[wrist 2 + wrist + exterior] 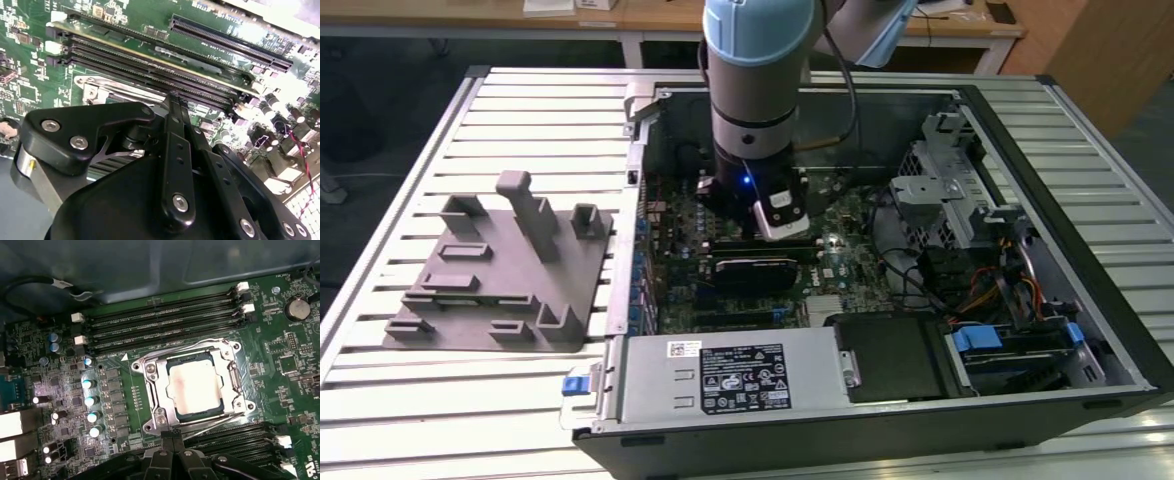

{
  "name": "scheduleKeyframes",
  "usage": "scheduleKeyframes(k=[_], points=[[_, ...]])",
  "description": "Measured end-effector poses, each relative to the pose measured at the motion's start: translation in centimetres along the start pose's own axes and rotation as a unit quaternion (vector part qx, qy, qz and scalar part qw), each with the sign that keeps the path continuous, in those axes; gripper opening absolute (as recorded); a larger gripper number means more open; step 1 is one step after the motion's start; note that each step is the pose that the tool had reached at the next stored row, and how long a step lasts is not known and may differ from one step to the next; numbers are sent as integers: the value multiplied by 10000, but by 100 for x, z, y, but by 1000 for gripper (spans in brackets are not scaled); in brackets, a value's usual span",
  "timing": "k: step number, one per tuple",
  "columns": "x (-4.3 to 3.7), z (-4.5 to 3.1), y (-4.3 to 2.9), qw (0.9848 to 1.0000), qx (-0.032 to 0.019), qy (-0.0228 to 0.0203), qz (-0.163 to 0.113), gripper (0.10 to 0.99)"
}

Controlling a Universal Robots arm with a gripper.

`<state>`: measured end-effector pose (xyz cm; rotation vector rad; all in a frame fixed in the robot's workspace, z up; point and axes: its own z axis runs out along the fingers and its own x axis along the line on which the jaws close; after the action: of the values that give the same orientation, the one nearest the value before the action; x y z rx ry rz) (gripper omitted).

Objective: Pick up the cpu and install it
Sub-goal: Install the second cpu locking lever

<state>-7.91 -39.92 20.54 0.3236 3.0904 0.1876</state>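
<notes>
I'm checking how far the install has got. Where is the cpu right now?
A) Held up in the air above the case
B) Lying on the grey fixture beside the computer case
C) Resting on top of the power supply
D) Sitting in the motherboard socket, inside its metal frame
D. In the first wrist view the cpu lies flat inside the socket frame on the motherboard, with the gripper just beside it.

The arm (750, 70) is a thick grey-blue tube with black wrist rings, a small blue light, and a black claw (175, 150) with silver screws.
</notes>
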Motion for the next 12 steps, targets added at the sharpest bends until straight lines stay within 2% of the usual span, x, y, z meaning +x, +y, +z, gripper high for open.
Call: scheduleKeyframes(k=[6, 8, 10, 12], points=[[-7, 21, -54, 9999, -129, 27, 4, 106], [-1, 21, -68, 9998, -193, 41, 8, 106], [8, 17, -91, 9996, -280, 58, 10, 106], [17, 13, -125, 9994, -333, 70, 13, 106]])
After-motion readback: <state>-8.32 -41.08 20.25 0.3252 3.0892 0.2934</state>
